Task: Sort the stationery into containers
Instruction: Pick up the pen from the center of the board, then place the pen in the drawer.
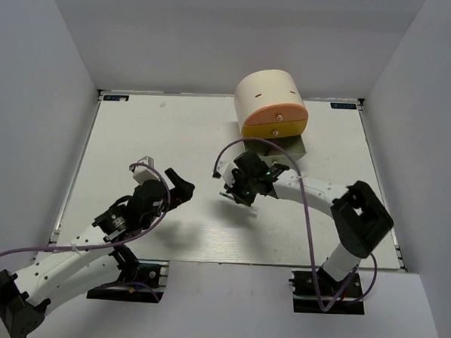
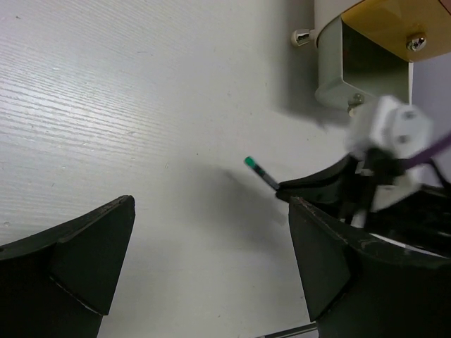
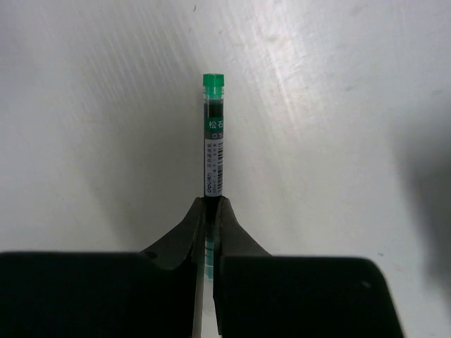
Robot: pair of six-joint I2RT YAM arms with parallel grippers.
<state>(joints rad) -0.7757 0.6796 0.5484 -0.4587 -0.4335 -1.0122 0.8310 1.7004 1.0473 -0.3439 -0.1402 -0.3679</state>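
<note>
Right hand point(image 3: 210, 205), stretched leftward, pinches green-capped pen point(image 3: 213, 134).

Open room lies over the left and middle of the bench point(image 1: 152, 127), from the near edge to the back wall point(image 1: 217, 32). The organiser point(image 1: 269, 95) blocks the far centre-right, and its lowest drawer point(image 1: 293, 151) juts toward the arms. A purple cable point(image 1: 246, 142) arcs just in front of that drawer. The right hand point(image 1: 239, 191), clamped on a pen point(image 3: 213, 141), hangs near the drawer, and the right arm point(image 1: 315, 193) slants across the bench beside it. The left hand point(image 1: 181, 185), jaws spread wide, hovers close by, leaving a narrow gap between the two. Side walls point(image 1: 39, 114) hem both edges.
</note>
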